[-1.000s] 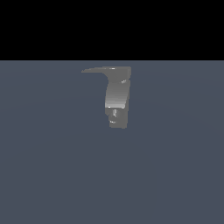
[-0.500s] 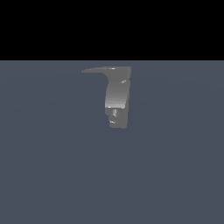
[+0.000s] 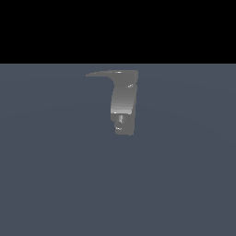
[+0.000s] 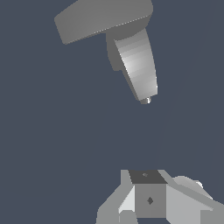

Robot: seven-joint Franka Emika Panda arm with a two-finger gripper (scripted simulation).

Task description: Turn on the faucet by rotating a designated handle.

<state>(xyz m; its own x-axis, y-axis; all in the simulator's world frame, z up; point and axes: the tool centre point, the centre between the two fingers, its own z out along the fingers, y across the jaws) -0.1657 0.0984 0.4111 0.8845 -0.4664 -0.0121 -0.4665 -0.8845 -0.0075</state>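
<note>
The faucet (image 3: 123, 103) is a small grey curved fixture standing on the dark grey floor, with a shiny nub (image 3: 120, 120) on its boxy lower end. The handle (image 3: 103, 73) is a thin flat lever that tapers to a point towards the exterior view's left from the faucet's top. In the wrist view the faucet (image 4: 138, 65) and the handle (image 4: 103, 19) lie ahead of my gripper (image 4: 146, 176), well apart from it. The gripper's fingers show as one block with no gap, holding nothing. The arm and gripper are out of the exterior view.
A flat dark grey floor (image 3: 55, 184) spreads all around the faucet, with a black background above it. Nothing else shows.
</note>
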